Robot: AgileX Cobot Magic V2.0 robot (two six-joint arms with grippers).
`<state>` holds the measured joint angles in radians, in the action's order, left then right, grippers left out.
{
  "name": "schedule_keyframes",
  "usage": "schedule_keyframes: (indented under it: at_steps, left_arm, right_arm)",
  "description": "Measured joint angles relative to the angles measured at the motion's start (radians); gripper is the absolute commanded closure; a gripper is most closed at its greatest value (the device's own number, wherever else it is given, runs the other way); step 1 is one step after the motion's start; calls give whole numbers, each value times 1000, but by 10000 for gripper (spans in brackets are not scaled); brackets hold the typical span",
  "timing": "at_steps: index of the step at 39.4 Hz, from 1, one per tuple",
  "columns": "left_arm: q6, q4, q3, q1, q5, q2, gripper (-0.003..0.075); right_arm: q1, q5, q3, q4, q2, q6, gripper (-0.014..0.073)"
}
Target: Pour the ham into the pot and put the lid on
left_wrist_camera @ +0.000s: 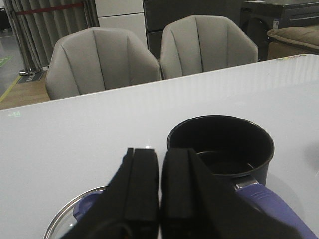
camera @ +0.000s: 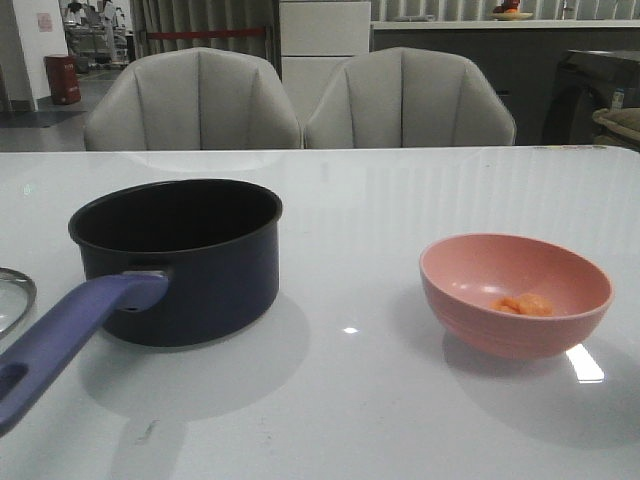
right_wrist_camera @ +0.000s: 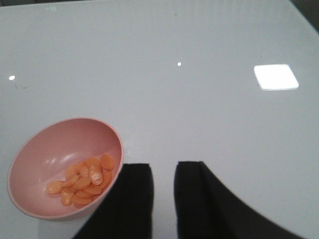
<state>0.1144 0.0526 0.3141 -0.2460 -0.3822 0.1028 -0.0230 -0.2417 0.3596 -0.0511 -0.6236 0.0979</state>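
The dark navy pot (camera: 190, 260) stands empty on the left of the white table, its blue-purple handle (camera: 70, 335) pointing toward the front left. The glass lid (camera: 12, 295) lies flat at the far left edge. The ham (camera: 525, 305) lies in a pink bowl (camera: 515, 295) on the right. Neither gripper shows in the front view. In the left wrist view my left gripper (left_wrist_camera: 159, 164) is shut and empty, above the lid (left_wrist_camera: 65, 221), with the pot (left_wrist_camera: 222, 144) just beyond. In the right wrist view my right gripper (right_wrist_camera: 163, 172) is slightly open and empty, beside the bowl (right_wrist_camera: 50, 149) holding the ham (right_wrist_camera: 82, 180).
Two grey chairs (camera: 192, 100) (camera: 410, 98) stand behind the table's far edge. Glossy white tabletop (camera: 350, 400) lies between pot and bowl, with bright light reflections on it.
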Motion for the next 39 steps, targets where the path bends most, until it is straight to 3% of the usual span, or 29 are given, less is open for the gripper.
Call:
schedule_keyframes:
  at_steps: [5,19,35,39]
  left_arm:
    - [0,0,0,0,5,0,607]
    - [0,0,0,0,8,0,607]
    - [0,2,0,0,8,0,607]
    - [0,2,0,0,8,0,607]
  right_arm:
    - [0,-70,98,-49,-144,2,153]
    - [-114,-248,407,-67,-614,-6,193]
    - [-120,-365,644,-67,-1030,-8,194]
    - [-120,-369,667,-67,-1085,-8,246]
